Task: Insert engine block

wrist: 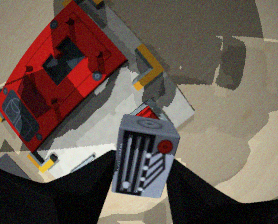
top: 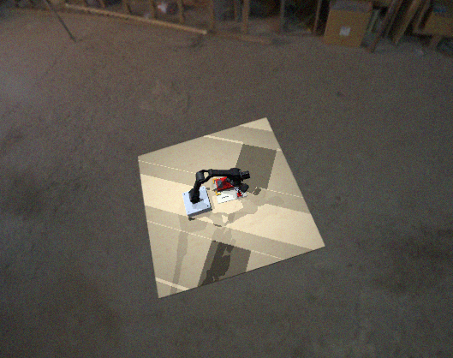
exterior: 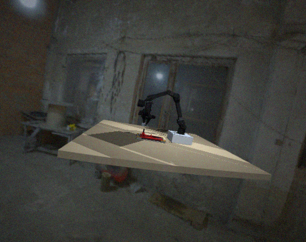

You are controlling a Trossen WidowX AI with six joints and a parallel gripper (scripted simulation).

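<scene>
The car body [top: 222,184] [exterior: 154,138] [wrist: 87,82] is red and lies flat between yellow corner brackets. Its dark opening [wrist: 64,61] is near the middle in the wrist view; the rib cannot be told. My gripper [exterior: 146,119] [wrist: 142,160] is shut on the engine block [wrist: 149,142], a grey box with dark stripes and a red disc on its face. The block is held in the air, to the lower right of the car body in the wrist view, not over the opening. The block's slot side cannot be told for sure.
A pale board [top: 224,199] [wrist: 182,111] extends beside the car body. A small red part [wrist: 147,112] on it is mostly hidden behind the block. A yellow bracket [wrist: 152,66] stands near the car's corner. The arm's white base [top: 197,206] [exterior: 181,139] stands close by.
</scene>
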